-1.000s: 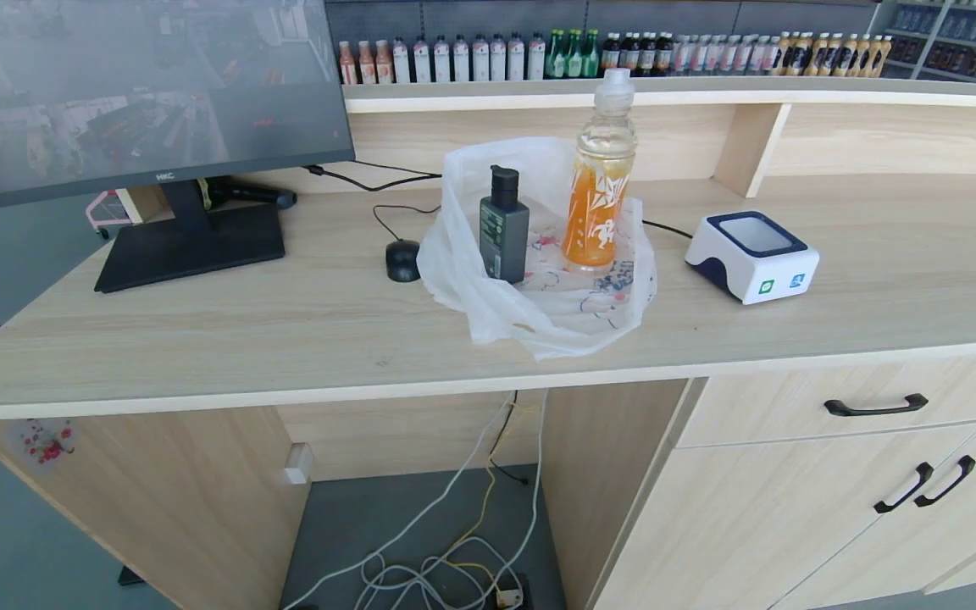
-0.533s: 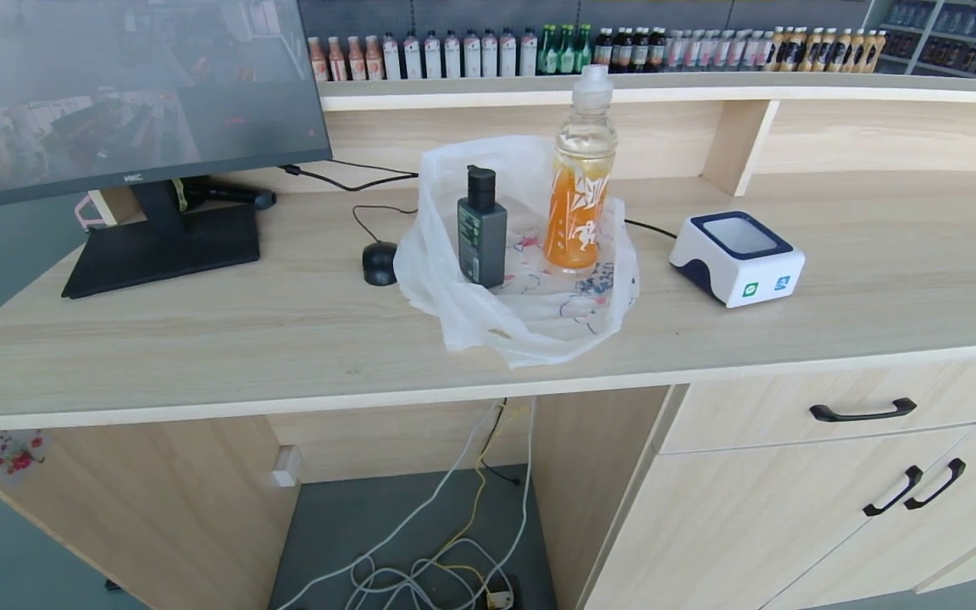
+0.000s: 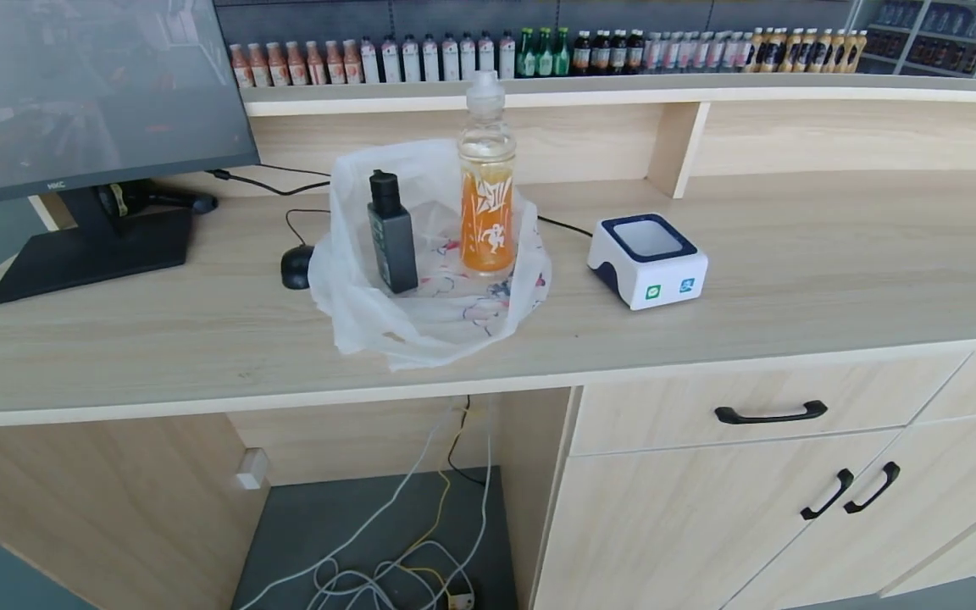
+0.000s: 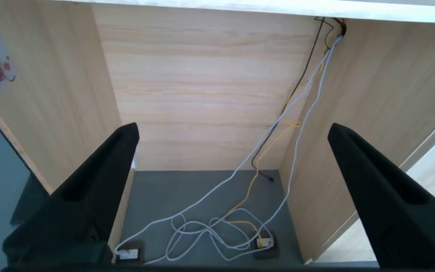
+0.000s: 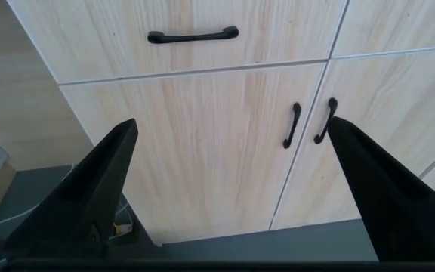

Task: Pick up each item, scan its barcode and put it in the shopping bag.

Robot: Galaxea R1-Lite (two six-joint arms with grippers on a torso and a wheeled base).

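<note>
The left gripper (image 4: pixel 231 128) hangs low in front of the counter (image 3: pixel 793 254), below its top, with the two black fingers spread wide and nothing between them. It faces the open recess under the counter, where loose cables (image 4: pixel 225 227) run down to the floor. The right gripper (image 5: pixel 231 122) is just as low and just as wide apart, also bare. It faces the drawer handle (image 5: pixel 192 35) and the paired door handles (image 5: pixel 308 125) beneath it.

Since the earlier frames the whole head picture has slid sideways (the camera has moved, not the goods). The bag, the bottles and the scanner keep their places relative to one another.

Seen from the head, the counter top carries the white shopping bag (image 3: pixel 420 326) near its front edge, mouth open and sides slumped. Two items stand upright inside it, close together but apart. One is a dark pump bottle (image 3: pixel 393 241) on the left, the other a taller orange drink bottle (image 3: pixel 486 212) on the right. Just beside the bag on the right sits the white and blue scanner (image 3: pixel 647 258), window up. A black mouse (image 3: pixel 296 266) lies beside the bag on the left, and farther left stands the monitor (image 3: pixel 73 85). Behind the raised back ledge, a row of shelf bottles (image 3: pixel 539 55) lines the wall.
</note>
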